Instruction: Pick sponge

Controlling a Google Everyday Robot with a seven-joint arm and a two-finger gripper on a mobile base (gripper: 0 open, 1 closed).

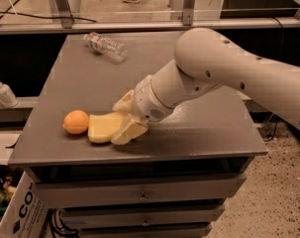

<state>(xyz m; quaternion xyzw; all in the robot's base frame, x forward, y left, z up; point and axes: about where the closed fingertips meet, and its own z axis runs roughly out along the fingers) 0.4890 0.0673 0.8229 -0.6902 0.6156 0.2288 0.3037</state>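
Observation:
The sponge (102, 127) is a pale yellow flat foam block lying near the table's front left edge, touching the round orange fruit (76, 122) on its left. My gripper (119, 122) is at the sponge's right end, low over the table. One cream padded finger (124, 103) is behind the sponge and the other (129, 130) is in front, overlapping its right end. The fingers are apart, with the sponge's end between them. The sponge rests on the table.
A clear plastic bottle (106, 46) lies at the table's far left. The grey table (199, 133) has drawers below. A soap dispenser (3, 91) stands on a ledge to the left. A cardboard box (13, 207) is on the floor at the lower left.

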